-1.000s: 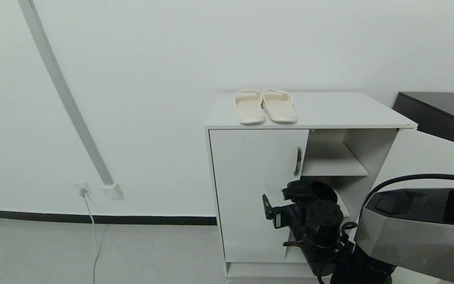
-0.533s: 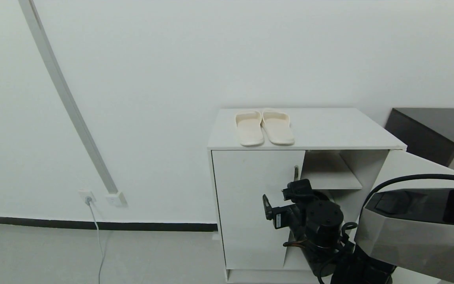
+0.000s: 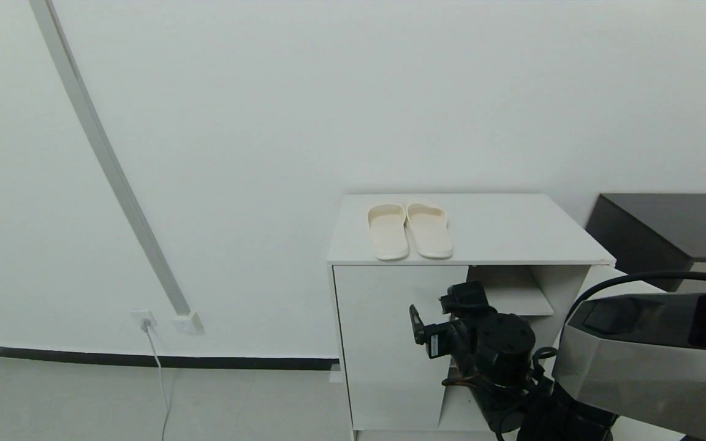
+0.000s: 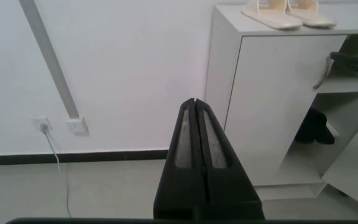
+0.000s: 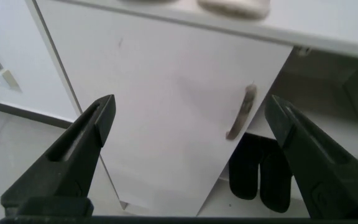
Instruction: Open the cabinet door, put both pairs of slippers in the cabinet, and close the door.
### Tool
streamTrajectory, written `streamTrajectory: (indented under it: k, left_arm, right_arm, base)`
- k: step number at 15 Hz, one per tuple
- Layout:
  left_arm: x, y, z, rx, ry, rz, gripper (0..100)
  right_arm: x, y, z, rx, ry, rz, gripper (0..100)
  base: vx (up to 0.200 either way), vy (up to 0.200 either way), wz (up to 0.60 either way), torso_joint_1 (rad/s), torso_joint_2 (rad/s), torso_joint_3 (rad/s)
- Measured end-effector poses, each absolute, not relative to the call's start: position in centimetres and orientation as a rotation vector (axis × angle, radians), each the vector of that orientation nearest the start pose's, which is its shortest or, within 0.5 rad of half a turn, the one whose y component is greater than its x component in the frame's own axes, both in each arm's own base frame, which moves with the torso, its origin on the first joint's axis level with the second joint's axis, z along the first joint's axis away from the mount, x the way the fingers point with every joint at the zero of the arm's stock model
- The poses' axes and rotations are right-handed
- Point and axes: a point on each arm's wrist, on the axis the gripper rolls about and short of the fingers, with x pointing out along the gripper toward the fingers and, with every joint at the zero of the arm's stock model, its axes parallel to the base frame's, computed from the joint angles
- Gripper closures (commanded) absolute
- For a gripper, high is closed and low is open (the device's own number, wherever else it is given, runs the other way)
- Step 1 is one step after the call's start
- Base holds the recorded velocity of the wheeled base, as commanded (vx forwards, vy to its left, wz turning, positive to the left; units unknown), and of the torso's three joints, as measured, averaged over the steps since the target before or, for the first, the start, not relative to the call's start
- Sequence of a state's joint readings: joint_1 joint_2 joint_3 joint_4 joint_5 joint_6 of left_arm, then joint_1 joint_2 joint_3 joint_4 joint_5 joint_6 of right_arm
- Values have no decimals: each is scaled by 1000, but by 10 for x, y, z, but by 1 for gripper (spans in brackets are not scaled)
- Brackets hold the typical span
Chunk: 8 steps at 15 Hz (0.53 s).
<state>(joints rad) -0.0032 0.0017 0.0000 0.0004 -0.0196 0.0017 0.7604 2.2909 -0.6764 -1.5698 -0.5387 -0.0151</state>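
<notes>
Left fingers [image 4: 184, 140] pressed together, right fingers [image 5: 82, 140] wide; cream slippers [image 3: 409, 231] atop white cabinet [image 3: 512, 229] against wall [image 3: 267, 122]; seemingly dark pair [image 5: 260, 171] inside.

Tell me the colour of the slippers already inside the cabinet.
The slippers inside are black; the right wrist view shows them best.

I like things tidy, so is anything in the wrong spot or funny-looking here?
Yes. The cream slippers sit on top of the cabinet instead of inside it, where the black slippers already lie. Nothing looks spilled or broken.
</notes>
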Motion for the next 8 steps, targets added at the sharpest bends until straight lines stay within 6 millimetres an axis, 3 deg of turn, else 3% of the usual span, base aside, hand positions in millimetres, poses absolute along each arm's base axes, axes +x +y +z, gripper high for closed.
streamTrajectory:
  k: [8]
  left_arm:
    - [-23,0,76,2,2,-23,100]
  right_arm:
    - [272,241,42,-47,40,218,0]
  base:
    - [0,0,0,184,-383,-214]
